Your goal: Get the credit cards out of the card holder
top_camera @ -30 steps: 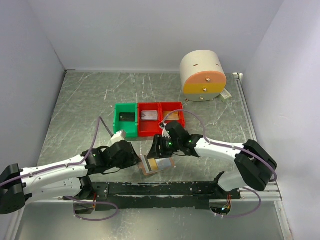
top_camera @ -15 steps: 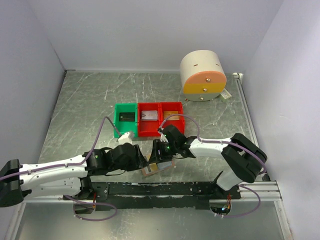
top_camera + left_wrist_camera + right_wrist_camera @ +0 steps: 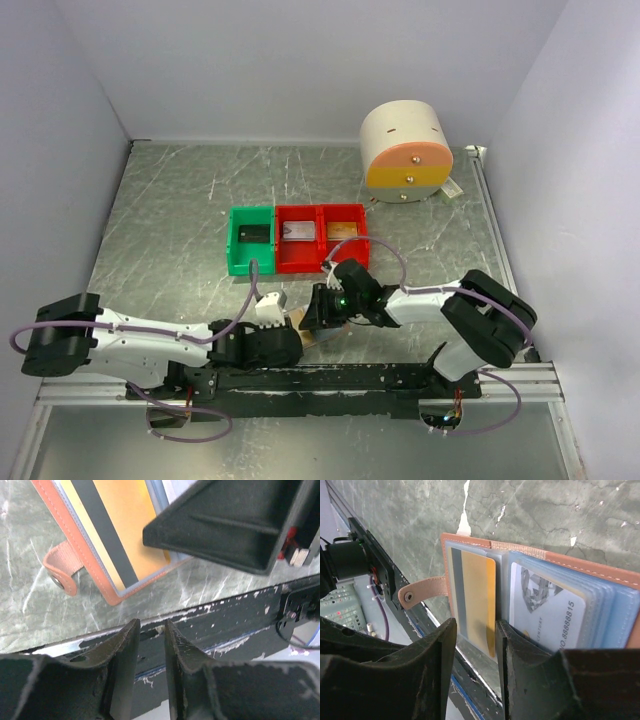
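Note:
The card holder (image 3: 322, 338) lies open on the table by the near rail. It is tan leather with a snap strap (image 3: 422, 591) and clear sleeves. A gold card with a dark stripe (image 3: 477, 600) sits in its left sleeve, and a white-grey printed card (image 3: 545, 610) sits in the right stack. My right gripper (image 3: 476, 624) is open just above the holder's near edge, with the gold card's end below the gap. My left gripper (image 3: 151, 625) is slightly open and empty over the black rail, beside the holder (image 3: 95, 572). The right finger (image 3: 230, 525) hangs over the white-grey card stack.
A green bin (image 3: 234, 252) holds a dark card. Two red bins (image 3: 292, 262) (image 3: 357, 214) hold a silver and a gold-brown card. A cream cylinder with an orange band (image 3: 405, 150) stands at the back right. The black rail (image 3: 320, 378) runs along the near edge.
My left arm has swung so that its gripper sits nearer the rail, at the holder's near left. My right gripper has shifted slightly toward the near edge over the holder.

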Robot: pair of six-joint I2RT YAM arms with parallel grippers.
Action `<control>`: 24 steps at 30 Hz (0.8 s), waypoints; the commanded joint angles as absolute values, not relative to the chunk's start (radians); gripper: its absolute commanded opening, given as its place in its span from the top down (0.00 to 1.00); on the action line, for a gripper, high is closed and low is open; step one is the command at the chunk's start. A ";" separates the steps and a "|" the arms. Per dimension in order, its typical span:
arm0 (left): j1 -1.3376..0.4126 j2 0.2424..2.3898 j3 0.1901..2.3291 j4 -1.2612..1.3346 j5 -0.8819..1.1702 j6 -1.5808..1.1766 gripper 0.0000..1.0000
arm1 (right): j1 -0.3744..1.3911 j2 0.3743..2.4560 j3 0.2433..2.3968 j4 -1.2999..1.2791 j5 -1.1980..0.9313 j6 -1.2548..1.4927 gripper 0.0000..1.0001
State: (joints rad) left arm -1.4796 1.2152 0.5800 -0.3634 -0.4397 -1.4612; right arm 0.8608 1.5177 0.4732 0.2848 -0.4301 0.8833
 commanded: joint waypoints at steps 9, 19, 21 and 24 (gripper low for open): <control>-1.489 1.306 0.541 -0.371 -0.658 -1.720 0.62 | 0.864 1.510 0.383 0.299 -0.303 0.865 0.67; -1.388 1.241 0.490 -0.181 -0.600 -1.505 0.55 | 0.862 1.543 0.393 0.349 -0.321 0.881 0.71; -1.376 1.244 0.482 -0.158 -0.581 -1.498 0.55 | 0.863 1.546 0.393 0.348 -0.321 0.884 0.71; -1.344 1.254 0.470 -0.141 -0.539 -1.493 0.56 | 0.863 1.542 0.386 0.356 -0.321 0.890 0.71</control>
